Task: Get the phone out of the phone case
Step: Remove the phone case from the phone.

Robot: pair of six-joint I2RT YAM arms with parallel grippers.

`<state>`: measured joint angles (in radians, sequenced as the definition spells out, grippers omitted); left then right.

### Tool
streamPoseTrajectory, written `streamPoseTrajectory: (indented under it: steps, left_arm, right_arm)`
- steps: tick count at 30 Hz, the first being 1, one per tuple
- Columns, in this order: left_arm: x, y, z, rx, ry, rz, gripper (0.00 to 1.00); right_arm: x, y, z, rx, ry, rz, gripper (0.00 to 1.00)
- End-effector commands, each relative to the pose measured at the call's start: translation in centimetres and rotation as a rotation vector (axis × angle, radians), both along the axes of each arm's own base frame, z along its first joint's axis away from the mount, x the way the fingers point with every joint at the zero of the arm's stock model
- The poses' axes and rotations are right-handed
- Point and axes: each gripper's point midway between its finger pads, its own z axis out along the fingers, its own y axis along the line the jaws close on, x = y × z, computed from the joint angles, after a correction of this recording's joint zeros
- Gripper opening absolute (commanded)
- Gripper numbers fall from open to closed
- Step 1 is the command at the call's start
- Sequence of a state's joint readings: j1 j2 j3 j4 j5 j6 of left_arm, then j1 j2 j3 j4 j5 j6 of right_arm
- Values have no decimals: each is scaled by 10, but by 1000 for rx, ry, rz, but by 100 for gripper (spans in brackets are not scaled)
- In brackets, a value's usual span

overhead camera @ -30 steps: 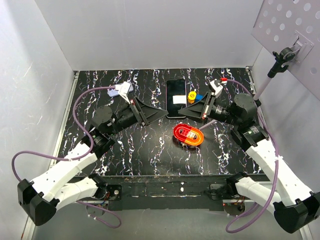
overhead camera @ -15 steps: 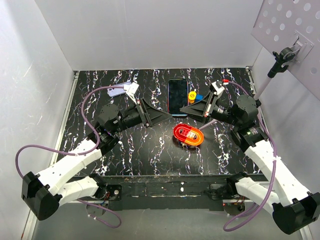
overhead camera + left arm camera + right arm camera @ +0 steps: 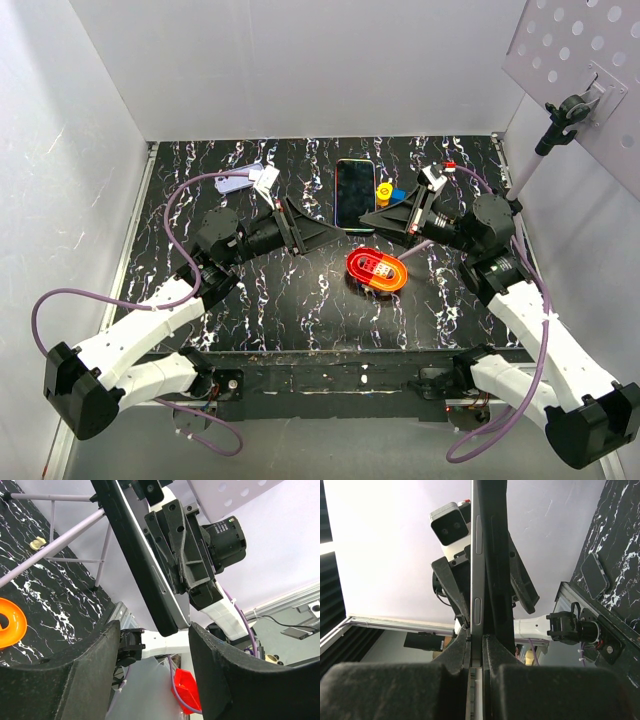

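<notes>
Right end effector (image 3: pixel 477 642) is clamped narrow on the phone (image 3: pixel 476 555), gripping it across its thickness; silver edge and side buttons run straight out from between the pads. A dark band beside that edge is probably the case (image 3: pixel 494 555); cannot tell whether it has begun to part.

Phone sits far-centre, apparently lifted off the counter (image 3: pixel 260 310). From above its long axis runs near to far, screen toward the overhead camera.

Left end effector (image 3: pixel 155 627) stands about half wide, holding nothing. The phone's near end pokes into the gap between its fingers (image 3: pixel 100 670); no contact that I can see. From the left wrist the phone rises up and to the left, the right arm's fingers across it midway.

Judgement: right arm is the anchor and left is the free one, already lined up on the near end. The next move depends on the left closing on the case lip, not the whole stack.

Nearby on the counter: orange oval (image 3: pixel 376 268) just nearer than the phone, small yellow piece (image 3: pixel 382 190) to its right.
</notes>
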<state>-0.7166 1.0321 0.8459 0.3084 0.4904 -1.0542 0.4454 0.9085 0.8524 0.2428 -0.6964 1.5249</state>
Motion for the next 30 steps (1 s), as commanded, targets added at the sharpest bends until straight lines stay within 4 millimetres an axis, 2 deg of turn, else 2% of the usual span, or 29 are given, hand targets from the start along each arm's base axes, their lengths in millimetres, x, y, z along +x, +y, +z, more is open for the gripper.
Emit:
streamPoseTrajectory:
  steps: [1, 7, 12, 15, 17, 25, 28, 30]
  left_arm:
    - [-4, 3, -1, 14, -30, -1, 56]
    - [-5, 3, -2, 18, -35, 0, 57]
    - [5, 5, -7, 26, 16, 52, 55]
    - [20, 1, -15, 62, 96, 97, 44]
    - [28, -4, -21, 73, 138, 112, 40]
    - [42, -27, 3, -37, 118, 46, 40]
    - [50, -31, 4, -33, 116, 49, 29]
    - [60, -27, 2, -15, 132, 77, 21]
  right_arm:
    - [-14, -5, 37, 98, -139, 23, 1]
    - [-14, -5, 35, 103, -133, 22, 1]
    - [-17, -6, 34, 98, -143, 29, 1]
    - [-17, -5, 30, 90, -141, 34, 1]
    - [-17, -5, 28, 86, -143, 33, 1]
    - [-20, -5, 11, 51, -140, 36, 1]
    - [-21, -5, 3, 32, -139, 41, 1]
    - [-22, -5, -3, 8, -146, 37, 1]
